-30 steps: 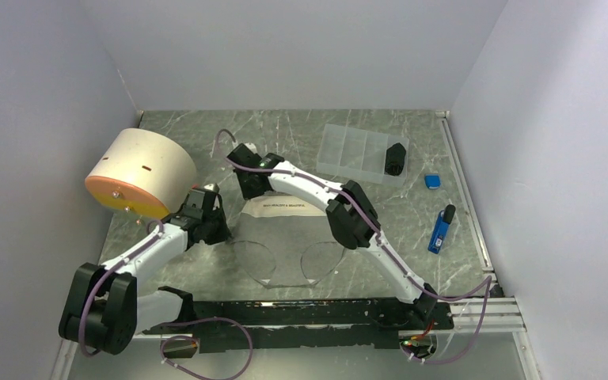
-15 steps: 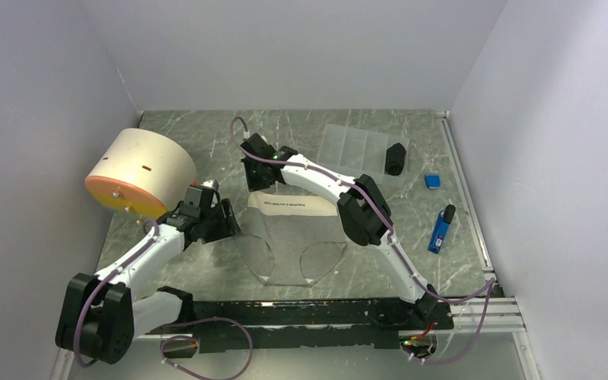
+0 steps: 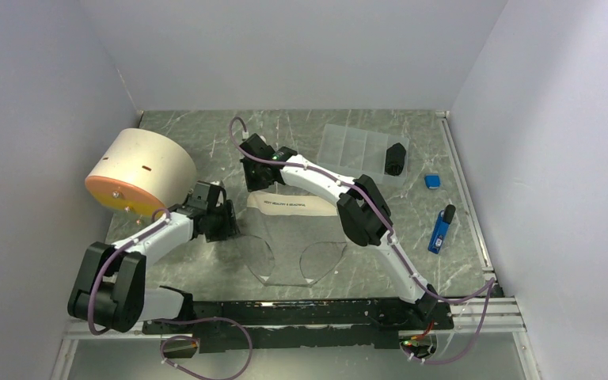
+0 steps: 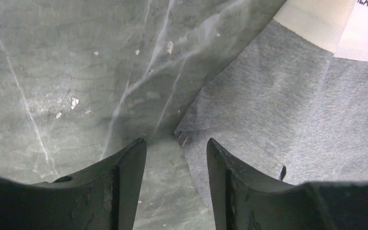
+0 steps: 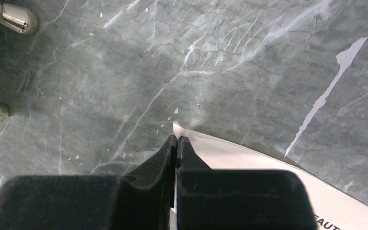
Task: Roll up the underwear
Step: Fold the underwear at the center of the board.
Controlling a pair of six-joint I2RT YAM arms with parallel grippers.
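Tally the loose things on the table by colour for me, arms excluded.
Blue: 2 (small block, long tool)
Black: 1 (small object)
Clear: 1 (compartment box)
Grey: 1 (underwear)
Cream and orange: 1 (drum)
Total: 6

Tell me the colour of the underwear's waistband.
The waistband is off-white with dark lettering, clearest in the top view.
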